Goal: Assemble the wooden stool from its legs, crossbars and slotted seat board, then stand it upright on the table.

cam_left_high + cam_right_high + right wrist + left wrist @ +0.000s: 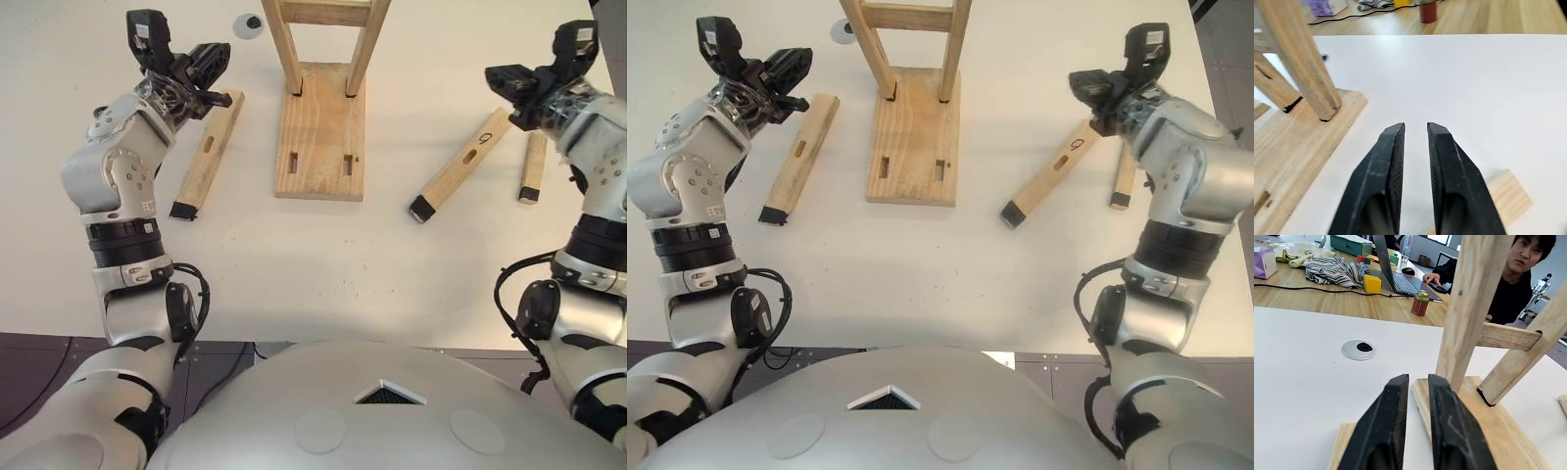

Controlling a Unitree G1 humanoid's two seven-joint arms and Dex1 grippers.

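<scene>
The slotted seat board lies flat at the table's middle back. Two legs joined by a crossbar stand upright in its far slots; the two near slots are empty. A loose leg lies to the board's left, and my left gripper hovers over that leg's far end, shut on nothing. Another loose leg lies to the right, with a short crossbar beyond it. My right gripper hangs above that leg's far end, shut and empty, with a thin slit between its fingers.
A round cable grommet sits in the white table behind the left gripper. Beyond the table's far edge stands a wooden desk with a laptop, a tin and clutter. Bare table stretches in front of the board.
</scene>
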